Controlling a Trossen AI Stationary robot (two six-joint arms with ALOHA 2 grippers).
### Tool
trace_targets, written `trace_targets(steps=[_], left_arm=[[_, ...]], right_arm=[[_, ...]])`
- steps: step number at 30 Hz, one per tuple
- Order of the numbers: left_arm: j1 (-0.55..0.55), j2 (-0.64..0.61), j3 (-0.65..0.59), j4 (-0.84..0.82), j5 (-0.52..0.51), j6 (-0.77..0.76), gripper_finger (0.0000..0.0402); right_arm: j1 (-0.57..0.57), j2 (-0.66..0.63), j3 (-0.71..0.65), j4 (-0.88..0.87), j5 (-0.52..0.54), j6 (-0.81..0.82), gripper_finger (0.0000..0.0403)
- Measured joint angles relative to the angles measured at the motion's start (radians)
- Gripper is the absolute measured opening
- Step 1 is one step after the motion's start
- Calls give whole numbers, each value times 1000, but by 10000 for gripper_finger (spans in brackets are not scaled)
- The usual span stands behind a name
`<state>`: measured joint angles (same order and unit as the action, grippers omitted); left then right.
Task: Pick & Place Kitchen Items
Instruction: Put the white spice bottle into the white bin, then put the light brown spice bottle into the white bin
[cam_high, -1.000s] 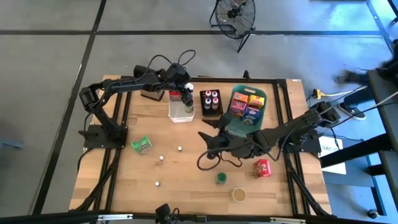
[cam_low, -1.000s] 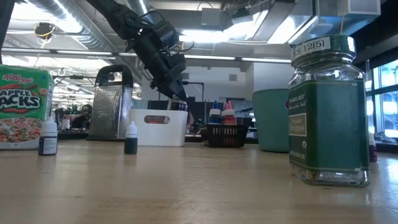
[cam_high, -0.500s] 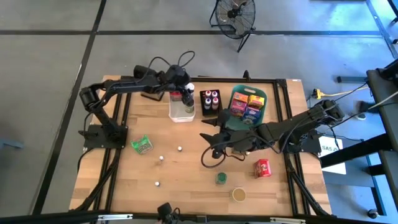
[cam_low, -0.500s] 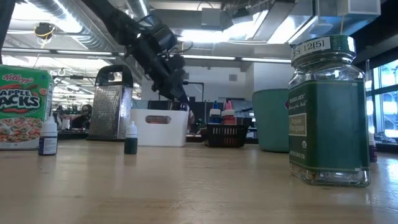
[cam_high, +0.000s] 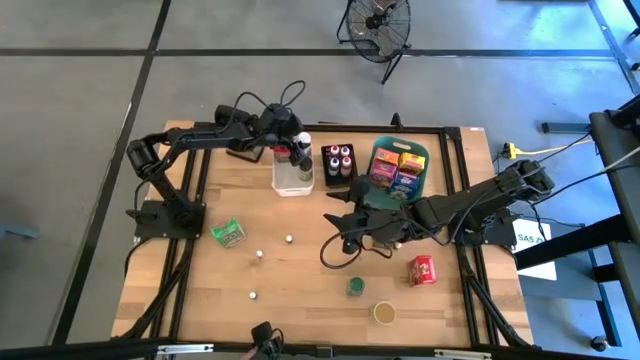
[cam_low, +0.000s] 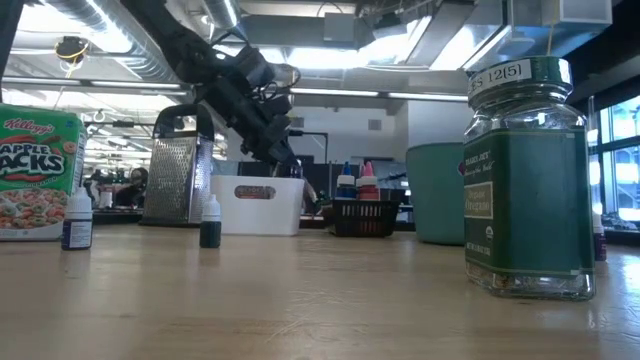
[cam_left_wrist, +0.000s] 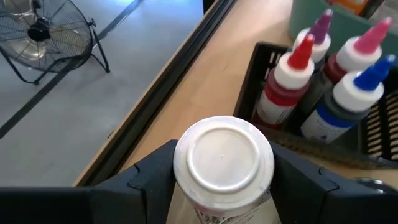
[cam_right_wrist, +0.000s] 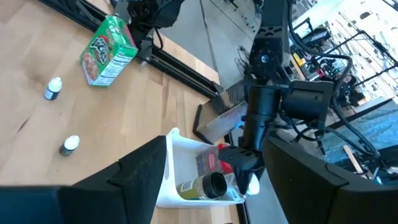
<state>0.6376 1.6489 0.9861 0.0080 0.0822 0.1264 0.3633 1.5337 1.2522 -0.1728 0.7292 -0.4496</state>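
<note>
My left gripper (cam_high: 299, 152) hangs over the far right corner of the white bin (cam_high: 290, 180) and is shut on a white-capped bottle (cam_left_wrist: 224, 163). In the low view it stands just above the bin's rim (cam_low: 252, 180). My right gripper (cam_high: 334, 228) is open, hovering mid-table near the teal basket (cam_high: 385, 196), touching nothing. A green jar (cam_high: 355, 287), a red can (cam_high: 422, 270), a tan-lidded jar (cam_high: 384, 313), a green cereal packet (cam_high: 228, 233) and three little bottles (cam_high: 258, 256) stand on the table. My left gripper pinches the bottle between its two fingers (cam_left_wrist: 146, 177), one on each side of the body just under the white cap (cam_left_wrist: 224, 149). The fingers point down from above. The bottle is lifted clear, upright, cap toward the wrist; its lower part is hidden.
The black tray (cam_high: 340, 165) of colour-capped squeeze bottles (cam_left_wrist: 283, 87) sits right beside the bin, then the teal basket with boxes (cam_high: 398, 165). A metal grater (cam_low: 185, 165) stands left of the bin. The bin holds an olive bottle (cam_right_wrist: 204, 185). The table's far edge (cam_left_wrist: 155, 106) is close.
My left gripper has sunk a little toward the white bin, still shut on the white-capped bottle, and its wrist has drawn slightly toward the table's left. The right arm has shifted only slightly.
</note>
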Motion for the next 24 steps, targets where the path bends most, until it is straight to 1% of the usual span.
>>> trace_targets(steps=[6, 11, 15, 22, 24], left_arm=[[-1, 0, -15, 12, 0, 40, 224], [-1, 0, -15, 21, 0, 37, 239], [-1, 0, -15, 19, 0, 43, 242], [-1, -3, -15, 39, 0, 28, 243], [-1, -19, -15, 44, 0, 18, 244]], right_arm=[[-24, 0, 0, 7, -7, 4, 268], [-48, 0, 0, 6, -79, 27, 268], [-67, 0, 0, 5, -112, 34, 268], [-77, 0, 0, -4, -113, 45, 268], [-73, 0, 0, -4, -113, 24, 268]])
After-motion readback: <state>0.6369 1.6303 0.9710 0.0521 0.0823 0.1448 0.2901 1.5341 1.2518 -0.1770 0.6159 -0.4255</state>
